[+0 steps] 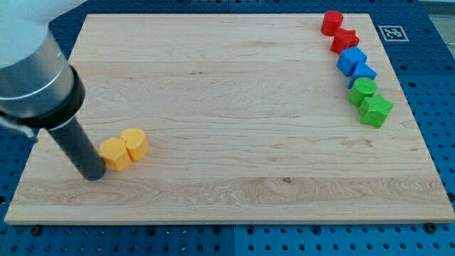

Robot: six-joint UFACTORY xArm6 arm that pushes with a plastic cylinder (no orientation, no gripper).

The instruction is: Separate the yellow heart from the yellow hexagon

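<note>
Blocks of small, hard-looking material sit on a pale wooden table (227, 85), and two of them matter to me: a yellow heart (116, 153) and a yellow hexagon (134, 144). I judge the paler, notched one to be the heart and the more orange, faceted one the hexagon, though the shapes are small and I cannot be sure. They touch each other. My end effector is a plain dark rod with no jaws, so it neither opens nor closes and grips nothing; my tip (94, 176) rests on the table just to the view's left of the hexagon, very near it or barely touching, I cannot tell which. The heart lies beyond the hexagon, up and to the view's right of my tip. I expect both blocks to be light, stiff and ready to slide on the smooth wood, likely to spin if pushed off-centre. There is no taking hold here; the place to press is a side face of one block, near the seam between them, so that one moves and the other does not. My rod leans down from the view's upper left, its thick grey collar above. Well away from my tip, at the view's far upper right, a red block (331, 22), a second red block (345, 40), a blue block (351, 60), a second blue block (364, 72), a green block (364, 89) and a second green block (375, 110) stand in a line.
</note>
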